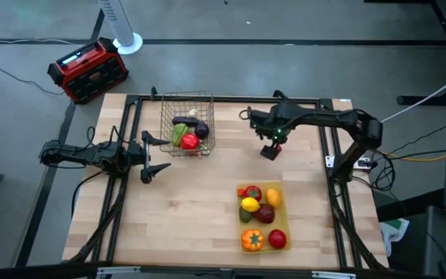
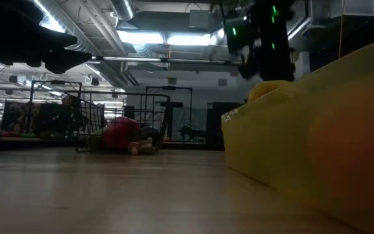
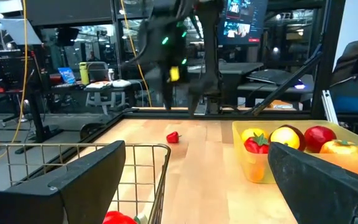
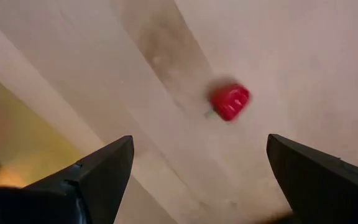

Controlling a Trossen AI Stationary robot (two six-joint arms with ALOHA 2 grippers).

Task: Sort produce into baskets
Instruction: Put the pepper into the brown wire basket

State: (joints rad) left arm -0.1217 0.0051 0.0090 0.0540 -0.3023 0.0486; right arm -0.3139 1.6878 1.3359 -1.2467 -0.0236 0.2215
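Note:
A small red toy piece lies on the bare wood between the two baskets; it also shows in the left wrist view. My right gripper hangs open above it, pointing down, touching nothing; in the high view it is right of the wire basket. The dark wire-mesh basket holds green, red, purple and whitish produce. The yellow tray holds several red, yellow and orange pieces. My left gripper is open and empty, just left of the wire basket's near corner.
A red-and-black box stands on the floor beyond the table's far left corner. Dark frame rails run along the table's far and side edges. Bare wood lies left of the tray.

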